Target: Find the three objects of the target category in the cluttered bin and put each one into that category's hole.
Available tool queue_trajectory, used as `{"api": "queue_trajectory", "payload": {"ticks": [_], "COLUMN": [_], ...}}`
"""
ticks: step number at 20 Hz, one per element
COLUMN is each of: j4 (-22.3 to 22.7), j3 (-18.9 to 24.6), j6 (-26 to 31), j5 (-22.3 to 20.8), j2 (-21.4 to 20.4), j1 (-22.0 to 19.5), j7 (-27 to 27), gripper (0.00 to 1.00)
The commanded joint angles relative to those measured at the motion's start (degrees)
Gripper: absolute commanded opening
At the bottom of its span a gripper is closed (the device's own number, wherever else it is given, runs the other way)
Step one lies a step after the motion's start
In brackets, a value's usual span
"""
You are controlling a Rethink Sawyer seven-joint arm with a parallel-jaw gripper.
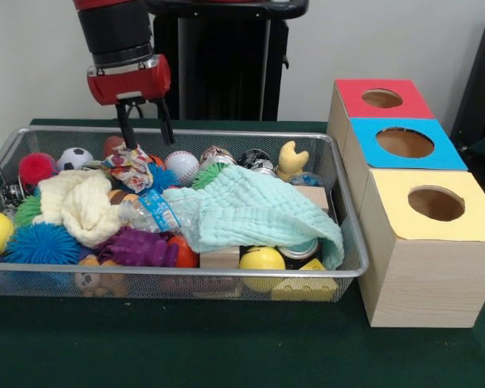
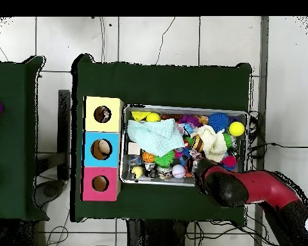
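My gripper [image 1: 149,143] hangs over the left-center part of the wire bin [image 1: 352,271], its two black fingers [image 1: 127,129] spread apart and open. The left fingertip is just above or touching a patterned cloth [image 1: 132,167]; I cannot tell which. Nothing sits between the fingers. The bin holds a mint cloth [image 1: 250,206], a cream cloth [image 1: 81,206], a plastic bottle [image 1: 156,212], a baseball [image 1: 182,166], a soccer ball [image 1: 75,157], yellow balls [image 1: 262,259], spiky balls [image 1: 40,242] and a purple toy [image 1: 137,246]. In the overhead view the gripper shows at the end of the arm [image 2: 224,184].
Three wooden boxes stand beside the bin, with holes in a red top [image 1: 381,99], a blue top [image 1: 405,142] and a yellow top [image 1: 436,203]. From above they line the bin's [image 2: 185,107] left side: yellow [image 2: 103,114], blue [image 2: 102,149], red [image 2: 100,183]. Green cloth covers the table [image 1: 186,347].
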Motion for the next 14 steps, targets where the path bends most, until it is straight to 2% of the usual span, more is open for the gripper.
{"api": "queue_trajectory", "payload": {"ticks": [1,8,14], "j4": [-5.98,-6.5,-7.08], "j3": [4.13,5.04,4.01], "j6": [9.73,11.29,8.66], "j5": [3.01,3.61,0.85], "j2": [-3.05,-3.18,-0.64], "j1": [-0.75,-1.51,-1.25], "j7": [-11.94,-13.07,-12.14], "gripper": [1.0,1.0,1.0]}}
